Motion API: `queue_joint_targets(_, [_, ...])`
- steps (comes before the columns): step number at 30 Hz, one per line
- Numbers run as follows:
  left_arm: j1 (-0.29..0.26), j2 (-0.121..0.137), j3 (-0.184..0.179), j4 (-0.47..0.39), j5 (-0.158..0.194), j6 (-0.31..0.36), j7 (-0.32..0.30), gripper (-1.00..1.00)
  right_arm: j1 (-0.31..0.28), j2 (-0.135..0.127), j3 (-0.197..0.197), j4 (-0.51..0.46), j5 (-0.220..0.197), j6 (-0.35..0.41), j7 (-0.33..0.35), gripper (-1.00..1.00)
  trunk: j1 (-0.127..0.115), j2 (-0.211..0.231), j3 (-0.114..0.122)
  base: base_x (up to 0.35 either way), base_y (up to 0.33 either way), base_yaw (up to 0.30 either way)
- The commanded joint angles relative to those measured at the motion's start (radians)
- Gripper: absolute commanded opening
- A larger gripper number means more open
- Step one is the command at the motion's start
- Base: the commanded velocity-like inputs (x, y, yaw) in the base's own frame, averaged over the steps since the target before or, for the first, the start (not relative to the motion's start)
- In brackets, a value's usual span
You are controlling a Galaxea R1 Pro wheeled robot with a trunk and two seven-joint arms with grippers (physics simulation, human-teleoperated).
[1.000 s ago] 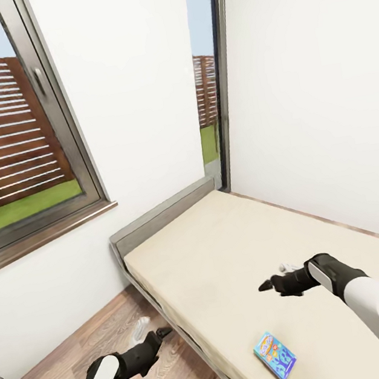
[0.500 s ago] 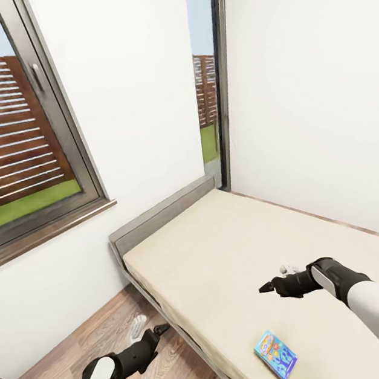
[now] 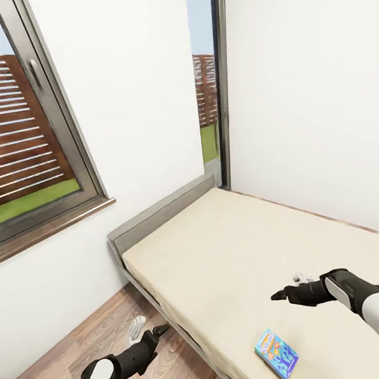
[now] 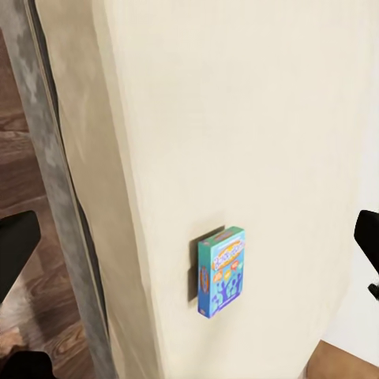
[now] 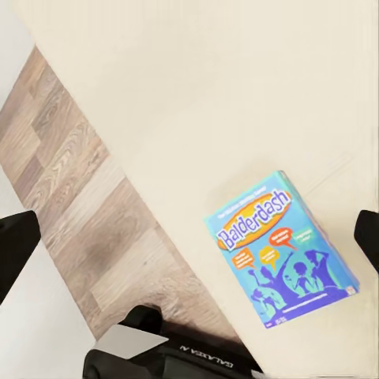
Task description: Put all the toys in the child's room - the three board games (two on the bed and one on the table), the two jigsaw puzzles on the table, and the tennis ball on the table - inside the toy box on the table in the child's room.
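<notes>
- Blue board game point(image 3: 275, 354) lies flat on the bed point(image 3: 225, 257) near its edge, not yet picked up.
- My right gripper point(image 3: 289, 287) hovers above the mattress, jaws apart, empty.
- My left gripper point(image 3: 148, 330) hangs over the floor, jaws apart.

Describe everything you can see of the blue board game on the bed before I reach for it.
The blue board game is a small flat rectangular box with "Balderdash" in blue lettering on an orange banner, dark blue silhouetted figures and orange speech bubbles on its lid, and teal sides. It looks like printed cardboard, closed and intact. It lies flat, face up, on the beige mattress near the edge towards the wood floor. Only the mattress touches it.
</notes>
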Motion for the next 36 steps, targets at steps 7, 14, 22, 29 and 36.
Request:
queue_joint_targets(7, [0.0, 0.001, -0.001, -0.001, 0.001, 0.001, 0.0, 1.0, 0.022, -0.023, 0.007, -0.002, -0.015, 0.006, 0.002, 1.0, 0.027, -0.05, -0.023, 0.0, 0.0, 0.0])
queue_joint_targets(14, [0.0, 0.001, -0.001, -0.001, 0.001, 0.001, 0.0, 1.0, 0.03, -0.028, 0.006, -0.005, -0.015, 0.008, 0.005, 1.0, 0.054, -0.099, -0.045, 0.0, 0.0, 0.0])
queue_joint_targets(22, [0.0, 0.001, -0.001, -0.001, 0.001, 0.001, 0.001, 1.0, 0.033, -0.029, 0.006, -0.007, -0.015, 0.008, 0.008, 1.0, 0.085, -0.155, -0.07, 0.0, 0.0, 0.0])
queue_joint_targets(29, [0.0, 0.001, -0.001, -0.001, 0.001, 0.0, 0.005, 1.0, 0.033, -0.029, 0.005, -0.009, -0.015, 0.009, 0.016, 1.0, 0.111, -0.204, -0.092, 0.0, 0.0, 0.0])
queue_joint_targets(36, [0.0, 0.001, -0.001, -0.001, 0.001, 0.0, 0.007, 1.0, 0.033, -0.027, 0.004, -0.01, -0.016, 0.035, 0.022, 1.0, 0.138, -0.253, -0.113, 0.0, 0.0, 0.0])
